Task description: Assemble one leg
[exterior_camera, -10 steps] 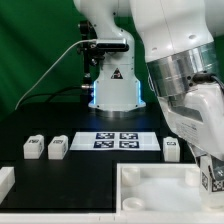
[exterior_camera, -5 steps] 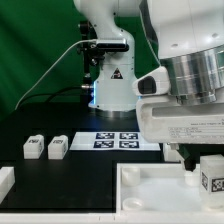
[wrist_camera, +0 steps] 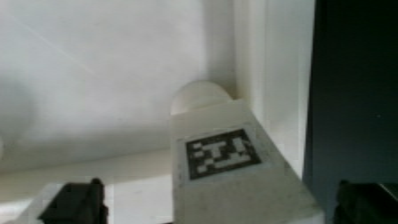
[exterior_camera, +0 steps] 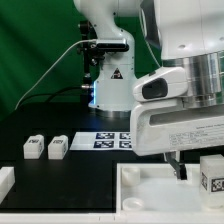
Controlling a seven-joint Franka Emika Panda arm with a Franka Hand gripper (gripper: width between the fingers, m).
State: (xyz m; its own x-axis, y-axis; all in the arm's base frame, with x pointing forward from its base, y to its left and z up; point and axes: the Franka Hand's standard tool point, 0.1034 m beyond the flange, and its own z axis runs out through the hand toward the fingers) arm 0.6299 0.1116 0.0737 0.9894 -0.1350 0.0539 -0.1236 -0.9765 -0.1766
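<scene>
In the wrist view a white leg (wrist_camera: 228, 160) with a black-and-white tag stands between the two dark fingertips (wrist_camera: 75, 200) of my gripper (wrist_camera: 219, 205). The jaws are wide apart, with gaps on both sides of the leg, and it is not gripped. The leg stands on the large white tray-like piece (wrist_camera: 89, 90), beside a rounded recess (wrist_camera: 205, 97). In the exterior view this leg (exterior_camera: 212, 178) stands at the tray-like piece's (exterior_camera: 150, 190) right end, just below my arm's bulky white hand (exterior_camera: 185, 125). Two more legs (exterior_camera: 33, 148) (exterior_camera: 57, 147) lie at the left.
The marker board (exterior_camera: 112, 140) lies on the black table in front of the robot's base (exterior_camera: 112, 90). A white part (exterior_camera: 5, 180) sits at the exterior view's lower left edge. My arm hides the table at the right.
My arm's hand has turned and swung toward the exterior view's left, now covering more of the right side. The leg on the tray-like piece stays in about the same place.
</scene>
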